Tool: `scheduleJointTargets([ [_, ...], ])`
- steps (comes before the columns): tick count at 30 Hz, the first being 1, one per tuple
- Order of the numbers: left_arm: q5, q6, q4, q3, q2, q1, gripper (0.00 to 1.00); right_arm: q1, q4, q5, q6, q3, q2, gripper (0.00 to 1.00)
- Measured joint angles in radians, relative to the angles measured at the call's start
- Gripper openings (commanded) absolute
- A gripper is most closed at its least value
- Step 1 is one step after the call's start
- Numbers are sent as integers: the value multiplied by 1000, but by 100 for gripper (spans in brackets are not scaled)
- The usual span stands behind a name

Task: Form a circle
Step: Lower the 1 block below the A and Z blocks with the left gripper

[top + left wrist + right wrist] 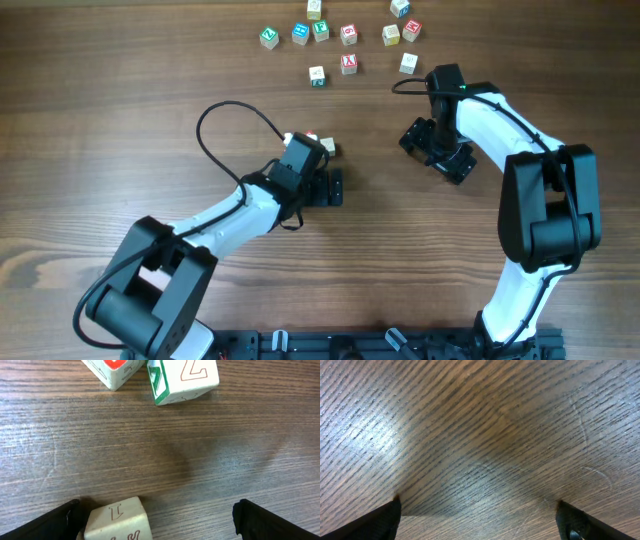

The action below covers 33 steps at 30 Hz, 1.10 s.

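Note:
The circle stands as a tight cluster of tiny wooden letter cubes (322, 143) at mid-table, partly hidden under my left wrist. In the left wrist view, a red-faced cube (112, 370) and a cream cube with a green side (182, 380) sit side by side ahead. A third cream cube (117, 521) lies between the fingers, close to the left finger (45, 522). My left gripper (160, 522) (330, 187) is open, with wide room to the cube's right. My right gripper (437, 150) (477, 520) is open over bare wood, right of the cluster.
Several loose letter cubes with green, blue and red faces are scattered along the far edge (348, 35), some just beyond the right arm (408, 63). The wooden table (120, 120) shows bare at left and in front.

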Motion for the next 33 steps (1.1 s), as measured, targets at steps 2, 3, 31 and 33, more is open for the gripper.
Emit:
scheduleJointTargets([
  [2, -10, 6, -2, 2, 5, 0, 100, 0, 0, 0, -4, 0, 0, 99],
  [3, -14, 7, -2, 3, 6, 0, 100, 0, 2, 1, -6, 0, 0, 99],
  [31, -235, 145, 113, -23, 46, -10, 24, 0, 7, 11, -26, -1, 0, 100],
  [33, -235, 161, 115, -24, 46, -10, 22, 2, 8, 14, -26, -1, 0, 99],
])
